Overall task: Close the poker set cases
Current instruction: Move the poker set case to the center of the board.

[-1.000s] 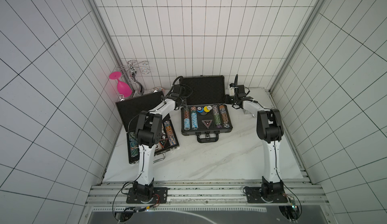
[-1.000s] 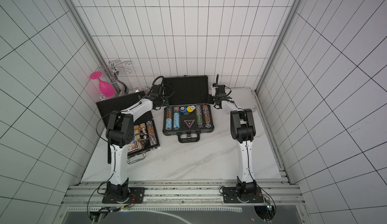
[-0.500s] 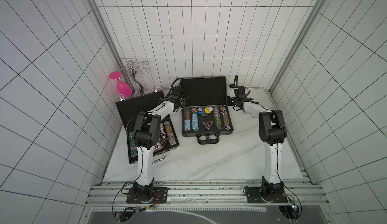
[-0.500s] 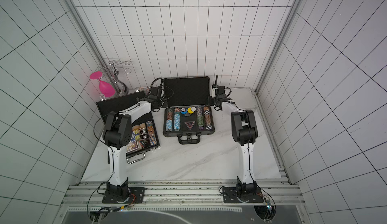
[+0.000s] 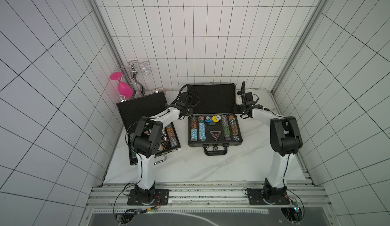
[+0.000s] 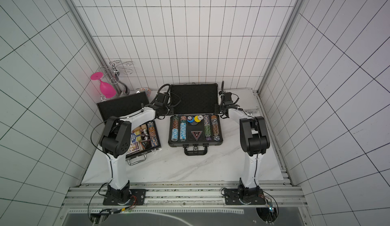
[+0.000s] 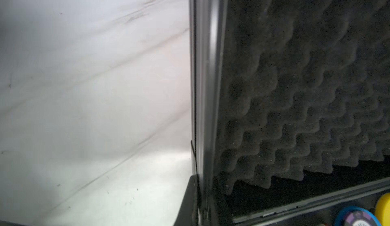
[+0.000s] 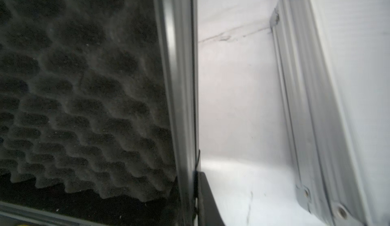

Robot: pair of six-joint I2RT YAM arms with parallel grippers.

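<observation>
- Your target, the dark grey case (image 5: 214,146), sits mid-table (image 5: 190,168) with its base flat. Its foam-lined lid (image 5: 213,99) stands upright, not yet closed.
- Your left gripper (image 5: 186,101) is at the lid's left edge with its jaws closed. In the left wrist view the rim (image 7: 207,87) runs straight down towards it, so I judge it is pinching that rim.
- Your right gripper (image 5: 239,102) is at the opposite edge. The rim fills its wrist view too, but you cannot tell whether those jaws have closed on it.
- The black case (image 6: 145,151) on the left is also open, under your left elbow. The silver aluminium case (image 6: 247,100) lies shut just beside the right gripper.
- Risk: if only one side truly grips, pulling forward would twist the lid or let the thin rim slip out.
- Risk: the base may slide on the smooth marble instead of the hinge turning.
- Risk: the blue and yellow discs (image 5: 212,119) lie loose between the chip rows (image 5: 200,130). Anything standing proud would stop the lid seating.
- Risk: the left arm's cable loop (image 5: 195,100) hangs in front of the foam and could get trapped as the lid comes down.
</observation>
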